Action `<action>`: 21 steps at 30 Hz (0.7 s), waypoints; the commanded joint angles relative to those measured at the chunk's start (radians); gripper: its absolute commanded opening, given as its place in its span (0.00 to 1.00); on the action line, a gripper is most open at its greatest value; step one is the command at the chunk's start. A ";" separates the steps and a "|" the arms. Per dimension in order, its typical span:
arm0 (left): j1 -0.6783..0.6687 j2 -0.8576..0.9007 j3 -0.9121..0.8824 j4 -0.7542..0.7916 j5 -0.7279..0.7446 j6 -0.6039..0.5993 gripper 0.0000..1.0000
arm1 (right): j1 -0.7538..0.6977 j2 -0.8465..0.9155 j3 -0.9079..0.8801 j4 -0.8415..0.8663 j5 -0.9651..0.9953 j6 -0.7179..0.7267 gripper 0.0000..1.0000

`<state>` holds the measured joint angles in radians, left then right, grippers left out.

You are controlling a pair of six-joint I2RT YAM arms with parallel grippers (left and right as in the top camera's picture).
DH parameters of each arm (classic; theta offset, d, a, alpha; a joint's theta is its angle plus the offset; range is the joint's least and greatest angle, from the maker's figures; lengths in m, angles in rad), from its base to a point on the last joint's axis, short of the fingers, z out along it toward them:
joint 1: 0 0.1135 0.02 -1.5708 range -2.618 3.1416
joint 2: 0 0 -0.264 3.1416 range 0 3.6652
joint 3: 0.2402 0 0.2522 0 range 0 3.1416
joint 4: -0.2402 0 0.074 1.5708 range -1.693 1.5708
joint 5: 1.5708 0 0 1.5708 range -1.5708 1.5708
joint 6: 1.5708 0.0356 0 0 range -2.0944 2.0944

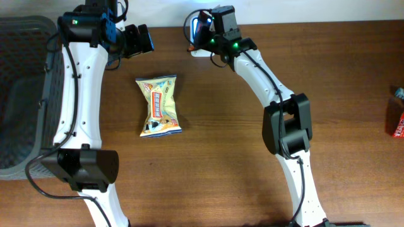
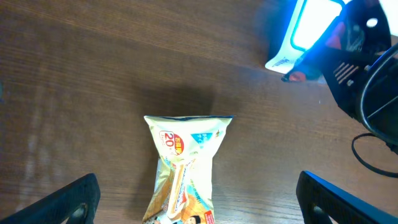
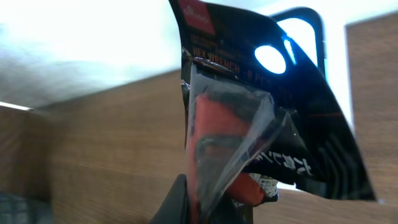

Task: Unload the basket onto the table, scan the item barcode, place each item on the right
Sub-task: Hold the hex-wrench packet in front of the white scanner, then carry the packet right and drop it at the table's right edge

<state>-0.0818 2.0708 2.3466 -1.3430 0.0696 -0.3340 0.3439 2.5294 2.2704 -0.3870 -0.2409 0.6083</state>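
Operator: Confirm state of right gripper [image 3: 211, 202]

Technician: Clamped fully shut on black-and-red packet [image 3: 249, 124]; packet held upright, clear of table [image 1: 221, 157], close in front of scanner [image 1: 199, 28] with blue window lit; far side of packet turned toward scanner

Operator: Confirm state of left gripper [image 1: 140, 39]

Technician: Jaws spread wide, nothing held; hovering over table near snack bag [image 1: 160, 106], no contact

Operator: Report progress on scan

Technician: Pick-up and presentation judged complete. Read not confirmable: barcode not visible in any view, no sign of a successful scan. Judged left to do: turn or hold packet at window until read, then set it aside, possibly in basket [image 1: 19, 94]. Snack bag lying flat on table, well apart from scanner, not yet presented
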 commanded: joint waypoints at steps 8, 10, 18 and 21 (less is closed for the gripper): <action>0.006 -0.009 0.000 -0.001 -0.011 -0.007 0.99 | -0.169 -0.270 0.023 -0.328 0.241 -0.107 0.09; 0.006 -0.009 0.000 -0.001 -0.011 -0.006 0.99 | -0.240 -0.279 0.023 -0.432 0.294 -0.107 0.09; 0.006 -0.009 0.001 -0.001 -0.011 -0.006 0.99 | -0.574 -0.270 0.023 -0.736 0.373 -0.107 0.08; 0.006 -0.009 0.001 -0.001 -0.011 -0.006 0.99 | -0.695 -0.255 0.019 -0.805 0.374 -0.108 0.08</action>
<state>-0.0818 2.0708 2.3466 -1.3426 0.0696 -0.3340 -0.2573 2.2620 2.2868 -1.1530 0.0986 0.5110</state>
